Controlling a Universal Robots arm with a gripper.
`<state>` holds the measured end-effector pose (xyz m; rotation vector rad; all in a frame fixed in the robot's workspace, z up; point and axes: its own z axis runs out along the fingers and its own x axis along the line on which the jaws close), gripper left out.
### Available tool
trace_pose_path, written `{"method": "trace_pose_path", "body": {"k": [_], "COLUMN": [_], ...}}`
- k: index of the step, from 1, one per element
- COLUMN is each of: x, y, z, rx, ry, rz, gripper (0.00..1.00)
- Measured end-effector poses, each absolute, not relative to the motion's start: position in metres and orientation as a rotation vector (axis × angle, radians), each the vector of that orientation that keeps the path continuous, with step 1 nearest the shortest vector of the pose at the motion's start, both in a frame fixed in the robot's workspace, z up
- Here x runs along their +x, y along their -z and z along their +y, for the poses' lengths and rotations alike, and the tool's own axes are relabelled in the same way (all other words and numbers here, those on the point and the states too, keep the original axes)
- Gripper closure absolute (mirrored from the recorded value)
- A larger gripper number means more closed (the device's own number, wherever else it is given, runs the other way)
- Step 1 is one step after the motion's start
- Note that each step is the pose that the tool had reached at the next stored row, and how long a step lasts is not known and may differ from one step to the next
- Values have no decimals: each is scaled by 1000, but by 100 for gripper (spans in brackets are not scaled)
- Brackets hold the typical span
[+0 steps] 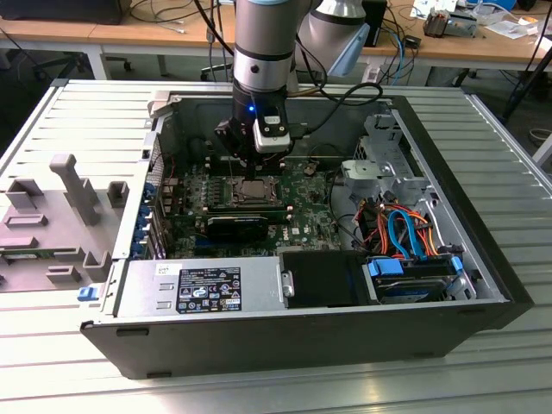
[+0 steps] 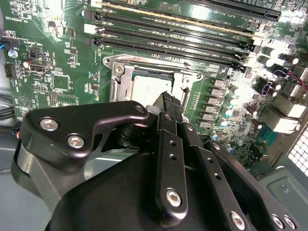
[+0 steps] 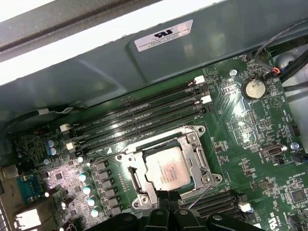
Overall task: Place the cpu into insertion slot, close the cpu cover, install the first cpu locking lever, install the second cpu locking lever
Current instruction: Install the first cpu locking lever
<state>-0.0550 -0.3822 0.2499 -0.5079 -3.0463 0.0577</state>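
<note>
At the exterior view's left, a grey fixture tray (image 1: 52, 216) lies on the table (image 1: 95, 112) beside the open computer case (image 1: 259, 341). It is well apart from the work, and I judge it a parking place kept out of the way. The power supply (image 1: 207, 289) sits in the case at the lower left of that frame.

At centre, the arm (image 1: 263, 43) reaches straight down and the gripper (image 1: 255, 175) hangs just above the insertion slot (image 3: 191, 134). This low, plumb pose suits pressing small hardware rather than carrying. In both wrist views its fingers (image 3: 161, 204) are drawn together with nothing between them.

The cpu (image 3: 168, 171) lies flat in the slot, and the cpu cover (image 3: 136, 179) seems folded down around it, its window framing the metal top. A thin locking lever (image 3: 201, 195) slants beside the slot, seemingly not hooked down. The closed fingers make a narrow tip fit for pushing it. The memory slots (image 3: 139, 118) run just beside the socket.

At the exterior view's right sit the drive cage (image 1: 388, 164) and coloured cables (image 1: 405, 228) — apart from the arm.
</note>
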Motion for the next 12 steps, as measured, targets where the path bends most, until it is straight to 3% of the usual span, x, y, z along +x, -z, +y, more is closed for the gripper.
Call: {"method": "trace_pose_path", "body": {"k": [12], "x": [-55], "y": [-250], "z": [-382], "rx": [-476], "ry": [-58], "rz": [-3052], "gripper": [89]}}
